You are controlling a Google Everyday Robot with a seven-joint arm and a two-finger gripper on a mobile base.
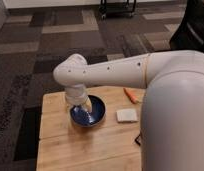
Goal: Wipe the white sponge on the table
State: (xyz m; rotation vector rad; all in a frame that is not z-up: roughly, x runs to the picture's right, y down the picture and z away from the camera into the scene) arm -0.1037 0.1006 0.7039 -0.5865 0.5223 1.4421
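Note:
The white sponge (127, 115) lies flat on the light wooden table (60, 145), right of centre and just right of a blue bowl (91, 115). My white arm reaches in from the right, bends at a rounded joint and points down. My gripper (85, 105) hangs over the left part of the bowl, at or just inside its rim. It is about a bowl's width left of the sponge and does not touch it. Something pale yellowish shows at the gripper's tip; I cannot make out what it is.
An orange object (130, 94) lies near the table's far right edge, behind the sponge. A small dark item (138, 139) peeks out beside my arm's body, which covers the table's right side. Patterned dark carpet surrounds the table.

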